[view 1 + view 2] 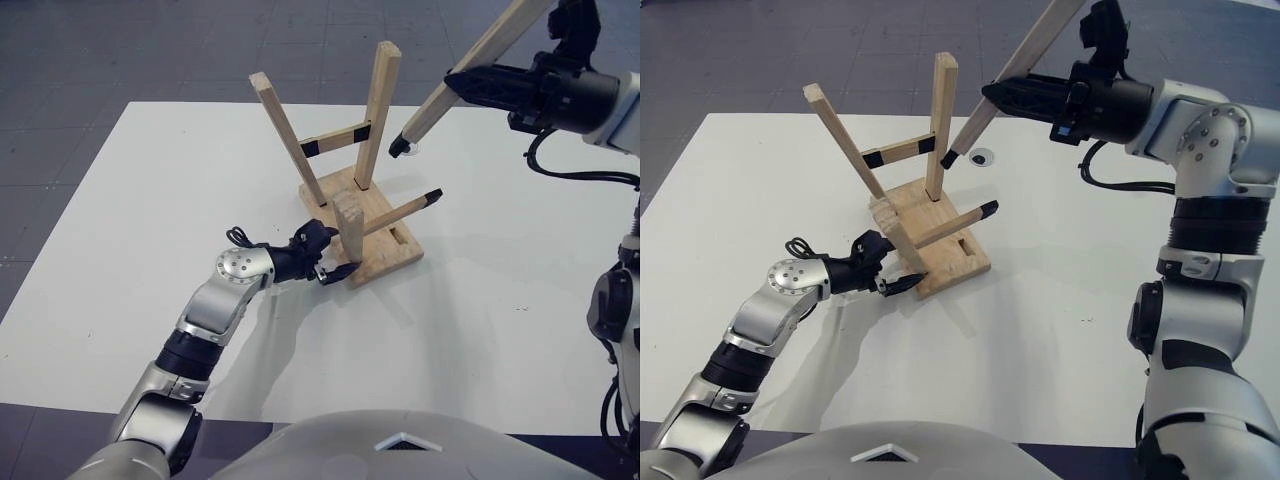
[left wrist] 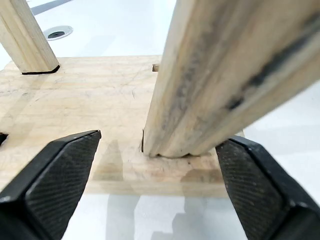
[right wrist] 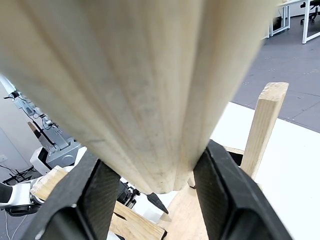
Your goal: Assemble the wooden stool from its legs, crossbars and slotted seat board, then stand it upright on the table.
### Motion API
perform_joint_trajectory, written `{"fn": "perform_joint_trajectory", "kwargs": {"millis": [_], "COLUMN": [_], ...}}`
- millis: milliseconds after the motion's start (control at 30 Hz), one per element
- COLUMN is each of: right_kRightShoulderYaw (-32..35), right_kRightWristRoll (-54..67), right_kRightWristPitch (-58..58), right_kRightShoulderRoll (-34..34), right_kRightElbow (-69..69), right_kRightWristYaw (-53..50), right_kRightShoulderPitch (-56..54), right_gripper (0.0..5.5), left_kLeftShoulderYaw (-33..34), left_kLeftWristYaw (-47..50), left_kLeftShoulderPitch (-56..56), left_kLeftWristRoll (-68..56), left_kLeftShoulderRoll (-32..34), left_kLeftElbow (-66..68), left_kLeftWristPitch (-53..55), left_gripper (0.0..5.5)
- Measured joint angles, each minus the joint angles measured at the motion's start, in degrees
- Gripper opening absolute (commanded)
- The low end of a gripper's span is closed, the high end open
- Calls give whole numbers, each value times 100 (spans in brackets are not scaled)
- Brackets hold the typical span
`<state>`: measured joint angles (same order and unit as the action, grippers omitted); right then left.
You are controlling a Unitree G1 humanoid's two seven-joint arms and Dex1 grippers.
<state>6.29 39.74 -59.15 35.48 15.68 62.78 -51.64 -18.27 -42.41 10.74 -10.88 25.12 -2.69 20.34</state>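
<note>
The seat board [image 1: 392, 255], pale flat wood with slots, lies on the white bench [image 1: 150, 200]. Three square legs [image 1: 375, 110] stand in it, and the crossbars [image 1: 335, 142] have black ends. The left tool [image 1: 335, 272], with ribbed black pads [image 2: 60, 185], is wide open around the near leg's [image 1: 348, 225] foot. The right tool [image 1: 462, 80] grips a fourth leg [image 1: 430, 105], tilted in the air beyond the board.

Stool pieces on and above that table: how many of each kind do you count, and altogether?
Legs: 4, three standing on the seat board (left leg, right leg, near leg) plus one held leg in the right pincer.
Crossbars: 2, the rear crossbar and the side crossbar.
Seat board: 1.
Total: 7.
</note>
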Motion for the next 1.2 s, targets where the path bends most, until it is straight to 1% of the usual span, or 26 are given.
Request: {"fn": "perform_joint_trajectory", "kwargs": {"millis": [167, 267, 367, 533, 600, 700, 833, 967, 1067, 1200], "right_kRightShoulderYaw": [19, 36, 40, 47, 57, 65, 37, -87, -290, -551], "right_kRightWristRoll": [11, 78, 96, 109, 109, 92, -137, -257, -350, -348], "right_kRightWristPitch": [-20, -40, -77, -90, -90, -69, 118, 196, 188, 98], "right_kRightShoulderRoll": [0, 0, -1, -2, 1, 104, 503, 782, 953, 1072], "right_kRightElbow": [-9, -35, -66, -96, -93, 67, 551, 762, 638, 43], "right_kRightWristYaw": [-31, -58, -106, -134, -127, -39, 250, 577, 844, 1191], "right_kRightShoulderPitch": [81, 93, 101, 137, 139, 134, 117, 132, 548, 1182], "right_gripper": [208, 208, 208, 208, 208, 208, 208, 208, 208, 208], "left_kLeftShoulderYaw": [-9, 5, 73, 86, 84, 63, 106, 149, 137, 78], "left_kLeftWristYaw": [-33, -97, -91, 193, 156, -441, -1346, -1777, -2172, -2560], "left_kLeftShoulderPitch": [-103, -113, -124, -229, -302, -439, -441, -275, -164, -142], "left_kLeftWristRoll": [-1, -19, -29, 1, 1, -82, -251, -117, -44, -51], "left_kLeftShoulderRoll": [-87, -93, -142, -455, -447, -136, 423, 842, 1152, 1394], "left_kLeftElbow": [-129, -174, -177, -56, -58, -136, -54, 270, 414, 484], "left_kLeftWristPitch": [15, 76, 80, -73, -184, -442, -797, -1372, -1713, -2115], "left_gripper": [413, 376, 322, 241, 223, 212, 208, 206, 206, 206]}}
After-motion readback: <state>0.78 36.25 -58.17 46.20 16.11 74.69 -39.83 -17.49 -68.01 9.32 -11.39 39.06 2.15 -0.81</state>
